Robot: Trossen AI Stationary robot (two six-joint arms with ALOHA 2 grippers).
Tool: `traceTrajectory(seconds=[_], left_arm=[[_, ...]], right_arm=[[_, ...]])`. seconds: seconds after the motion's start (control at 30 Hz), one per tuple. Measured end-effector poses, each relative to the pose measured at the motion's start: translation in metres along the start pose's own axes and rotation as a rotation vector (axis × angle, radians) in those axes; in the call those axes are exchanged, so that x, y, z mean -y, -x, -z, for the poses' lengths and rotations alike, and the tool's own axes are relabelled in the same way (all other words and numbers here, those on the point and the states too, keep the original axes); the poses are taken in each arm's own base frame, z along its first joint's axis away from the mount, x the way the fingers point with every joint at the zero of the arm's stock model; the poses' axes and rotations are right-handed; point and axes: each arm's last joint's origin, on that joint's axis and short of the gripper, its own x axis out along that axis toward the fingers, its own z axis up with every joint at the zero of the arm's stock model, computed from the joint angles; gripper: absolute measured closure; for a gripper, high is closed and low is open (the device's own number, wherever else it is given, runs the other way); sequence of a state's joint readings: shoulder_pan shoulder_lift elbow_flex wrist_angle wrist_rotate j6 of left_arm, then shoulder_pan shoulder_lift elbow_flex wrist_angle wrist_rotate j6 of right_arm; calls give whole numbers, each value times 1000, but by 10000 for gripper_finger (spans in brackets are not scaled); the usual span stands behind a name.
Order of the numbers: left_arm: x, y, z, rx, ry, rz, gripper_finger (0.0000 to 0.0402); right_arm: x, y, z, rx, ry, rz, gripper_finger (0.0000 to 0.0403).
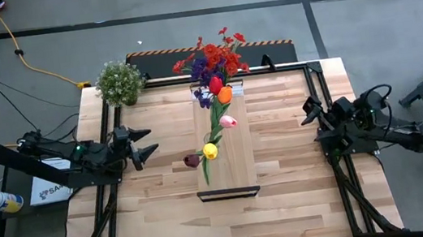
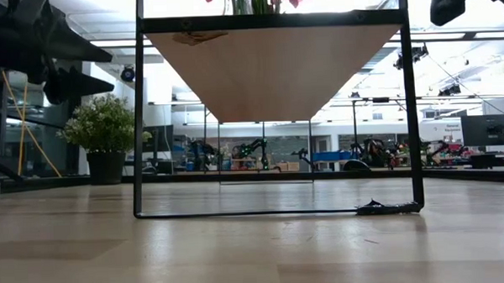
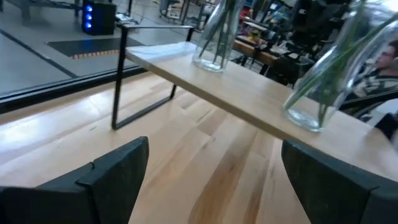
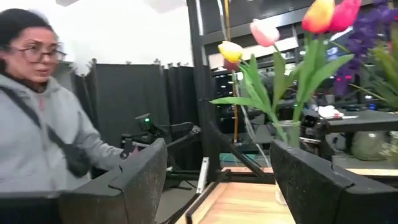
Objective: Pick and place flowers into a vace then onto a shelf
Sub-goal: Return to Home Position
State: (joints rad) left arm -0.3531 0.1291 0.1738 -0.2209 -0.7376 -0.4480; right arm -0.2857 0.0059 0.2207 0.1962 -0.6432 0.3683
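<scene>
Shelf (image 1: pixel 238 168), table centre: two clear vases (image 3: pixel 309 93) holding flowers (image 1: pixel 215 81). Left gripper (image 1: pixel 149 142), left edge, spread apart. Right gripper (image 1: pixel 306 112), right edge, spread apart.

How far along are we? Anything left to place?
Done: flowers stand in two clear vases on the shelf. In hand: nothing; left gripper and right gripper are open and empty, either side of the shelf. Left: no loose flowers in view, so likely only parking the arms.
</scene>
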Motion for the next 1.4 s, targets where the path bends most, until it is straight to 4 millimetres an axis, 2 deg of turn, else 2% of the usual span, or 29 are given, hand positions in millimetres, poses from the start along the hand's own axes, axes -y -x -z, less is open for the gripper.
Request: traceTrajectory(seconds=[0.17,0.5,0.7,0.87,1.2,1.4], left_arm=[[5,-4,-1,-5,-22,38,2],[5,-9,6,-9,-18,-69,2],[-2,-11,23,-2,39,-83,2],[-5,-12,29,4,25,-87,2],[-8,-11,28,47,-61,-196,2],[-8,-12,30,28,-93,-206,2]], right_arm=[[-1,2,-3,-8,-6,-69,130],[4,3,-1,-28,-5,2,130],[15,4,23,-10,-19,64,130],[22,6,46,26,-38,70,130],[30,6,54,-6,1,266,130],[29,5,58,-42,24,244,130]])
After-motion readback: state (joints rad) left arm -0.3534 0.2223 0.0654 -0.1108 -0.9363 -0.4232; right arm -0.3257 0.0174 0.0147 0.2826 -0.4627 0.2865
